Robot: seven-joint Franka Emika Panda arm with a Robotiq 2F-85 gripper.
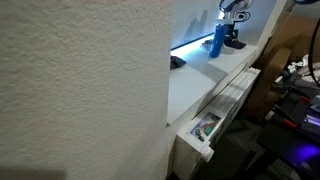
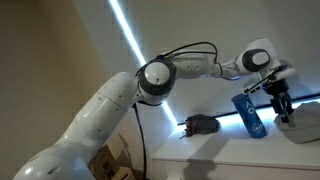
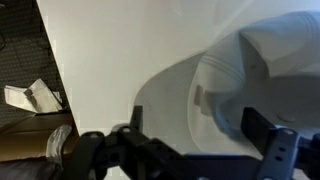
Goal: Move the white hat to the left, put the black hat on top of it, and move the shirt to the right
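Observation:
The white hat (image 3: 262,62) fills the right of the wrist view, its pale brim (image 3: 170,92) spread on the white table (image 3: 100,60). My gripper (image 3: 198,128) hangs open just above it, one finger over the brim and the other over the crown, holding nothing. In an exterior view the gripper (image 2: 279,108) hovers over the white hat (image 2: 303,126) at the right edge. The black hat (image 2: 203,124) lies further left on the table, also seen small (image 1: 177,62). Between them stands a bright blue can (image 2: 250,115) (image 1: 213,42), not a shirt.
A textured wall (image 1: 80,80) blocks most of an exterior view. Below the table's front edge an open drawer (image 1: 205,128) holds coloured bits. Equipment and cables (image 1: 295,90) crowd the floor beyond. Crumpled paper (image 3: 30,97) lies on the floor past the table's edge. A light strip (image 2: 130,35) runs behind.

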